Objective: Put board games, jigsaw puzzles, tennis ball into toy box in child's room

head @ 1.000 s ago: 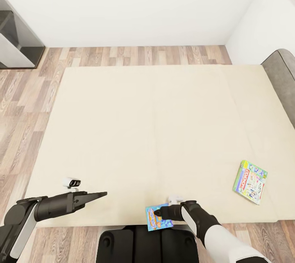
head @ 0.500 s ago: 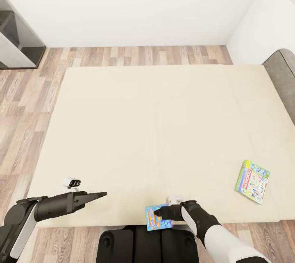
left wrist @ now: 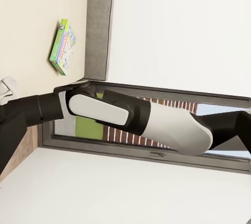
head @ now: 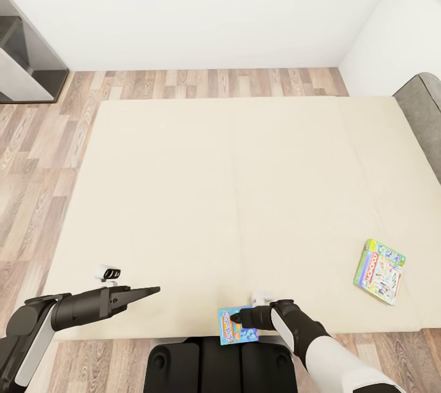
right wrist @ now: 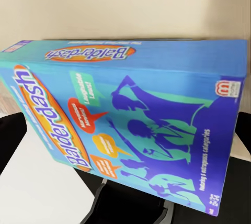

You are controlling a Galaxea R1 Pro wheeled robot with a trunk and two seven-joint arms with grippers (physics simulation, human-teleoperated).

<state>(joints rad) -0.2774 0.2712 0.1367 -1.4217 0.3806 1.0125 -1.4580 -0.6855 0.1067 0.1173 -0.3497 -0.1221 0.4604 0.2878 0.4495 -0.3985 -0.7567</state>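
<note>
A blue board game [head: 239, 327] hangs over the near edge of the cream bed [head: 233, 197], with my right gripper [head: 236, 319] shut on it. The right wrist view has that blue box [right wrist: 130, 119] up close, a dark finger [right wrist: 9, 135] at its side. A second board game [head: 380, 262], green-edged and pale, lies flat on the mattress at the right, also seen as a green board game [left wrist: 63, 46] in the left wrist view. My left gripper [head: 152, 289] hovers over the bed's near left part, open and holding nothing.
The grey padded headboard [head: 422, 111] bounds the bed at the right. Wood floor [head: 37, 154] runs along the left and far sides up to a white wall. A dark grey and white furniture piece [head: 24, 56] stands at the far left. My base [head: 220, 365] is against the near edge.
The whole picture has drifted slightly, so the camera moved a little. Both arms hold the same pose and the blue box stays in my right gripper.
</note>
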